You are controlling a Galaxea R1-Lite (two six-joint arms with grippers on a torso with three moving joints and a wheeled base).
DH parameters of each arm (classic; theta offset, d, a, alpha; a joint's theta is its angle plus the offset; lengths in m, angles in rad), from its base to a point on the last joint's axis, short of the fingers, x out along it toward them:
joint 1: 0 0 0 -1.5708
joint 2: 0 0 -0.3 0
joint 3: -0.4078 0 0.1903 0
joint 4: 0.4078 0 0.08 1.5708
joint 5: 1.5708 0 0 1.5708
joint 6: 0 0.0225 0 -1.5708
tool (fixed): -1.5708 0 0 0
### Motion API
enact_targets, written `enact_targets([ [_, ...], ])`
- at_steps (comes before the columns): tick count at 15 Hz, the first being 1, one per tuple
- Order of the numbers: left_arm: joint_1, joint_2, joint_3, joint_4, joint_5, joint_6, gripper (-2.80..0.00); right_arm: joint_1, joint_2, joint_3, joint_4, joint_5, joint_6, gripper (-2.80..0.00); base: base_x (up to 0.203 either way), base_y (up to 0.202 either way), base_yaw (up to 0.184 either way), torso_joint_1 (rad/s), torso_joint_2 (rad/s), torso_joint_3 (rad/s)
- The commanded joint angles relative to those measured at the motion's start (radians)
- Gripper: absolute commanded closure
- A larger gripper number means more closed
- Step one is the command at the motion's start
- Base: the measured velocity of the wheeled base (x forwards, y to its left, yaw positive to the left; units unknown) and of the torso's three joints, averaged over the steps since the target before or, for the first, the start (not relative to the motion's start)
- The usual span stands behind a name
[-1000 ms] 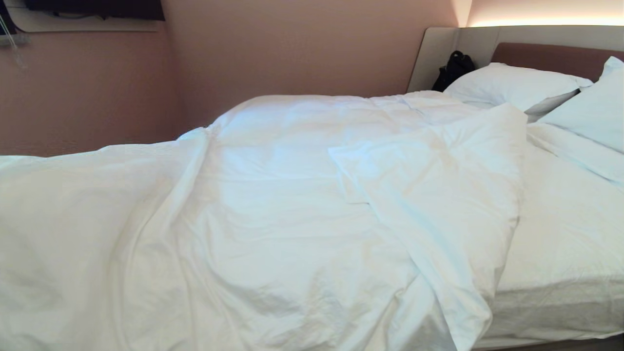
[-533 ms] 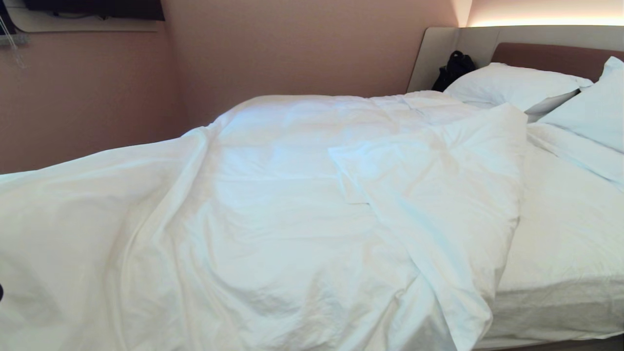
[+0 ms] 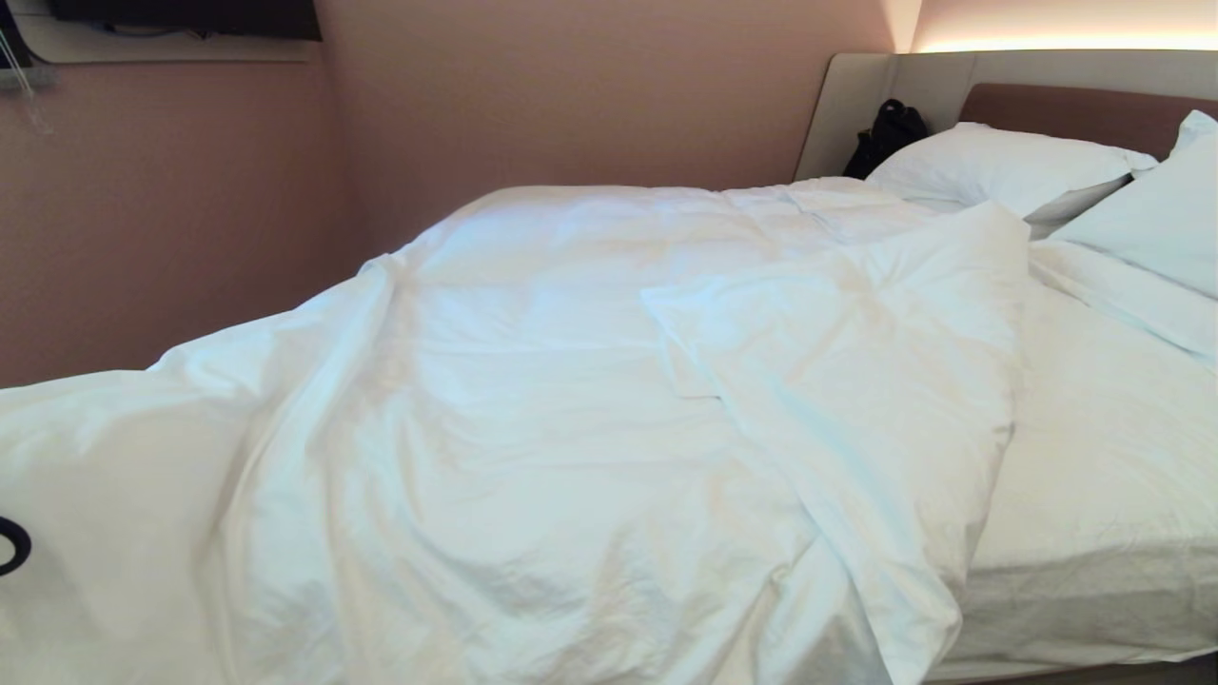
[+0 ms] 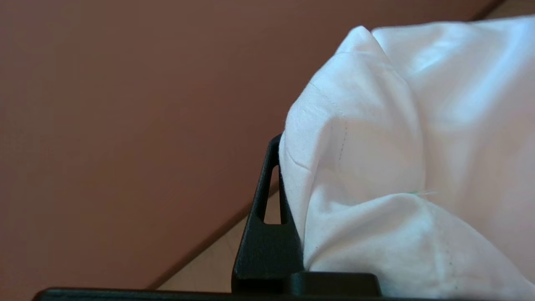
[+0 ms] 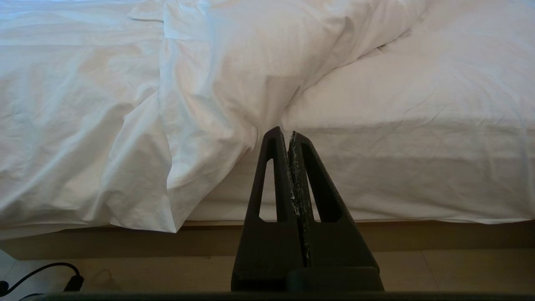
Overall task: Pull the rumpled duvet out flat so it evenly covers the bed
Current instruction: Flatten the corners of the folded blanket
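Note:
The white duvet lies rumpled over the left and middle of the bed, with a fold doubled over near the centre. The mattress sheet lies bare on the right. In the left wrist view my left gripper is shut on a bunched corner of the duvet; one black finger shows and cloth covers the other. My right gripper is shut on nothing, level with the mattress side, beside the duvet's hanging edge.
Two white pillows lie against the brown headboard, with a black bag in the corner. A pink wall runs along the far side. A black cable lies on the floor by the bed base.
The lifted left end of the duvet has sunk, showing more wall behind it. A black loop has come into view at the head view's left edge. The right arm has kept still.

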Motion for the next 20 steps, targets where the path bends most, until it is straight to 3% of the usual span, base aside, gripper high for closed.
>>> enact_targets([
  [1,0.056,0.203,-0.002,-0.269,0.009,0.047,0.00,0.000,0.001,0.000,0.000,0.000,-0.001,0.00,0.000,0.000,0.000,0.000,0.00,0.000],
  [3,0.090,0.263,-0.013,-0.362,0.013,0.084,0.00,0.000,0.001,0.000,0.000,0.000,-0.001,0.00,0.000,0.000,0.000,0.000,0.00,0.000],
  [7,0.135,0.308,-0.054,-0.370,0.010,0.087,0.00,0.000,0.001,0.000,0.000,0.000,-0.001,0.00,0.000,0.000,0.000,0.000,0.00,0.000],
  [11,0.233,0.377,-0.071,-0.370,0.010,0.088,0.00,0.000,0.001,0.000,0.000,0.000,-0.001,0.00,0.000,0.000,0.000,0.000,0.00,0.000],
  [16,0.274,0.423,-0.072,-0.376,0.006,0.087,0.00,0.000,0.001,0.000,0.000,0.000,-0.001,0.00,0.000,0.000,0.000,0.000,0.00,0.000],
  [20,0.282,0.475,-0.036,-0.476,0.006,0.089,0.00,0.000,0.001,0.000,0.000,0.000,-0.001,0.00,0.000,0.000,0.000,0.000,0.00,0.000],
])
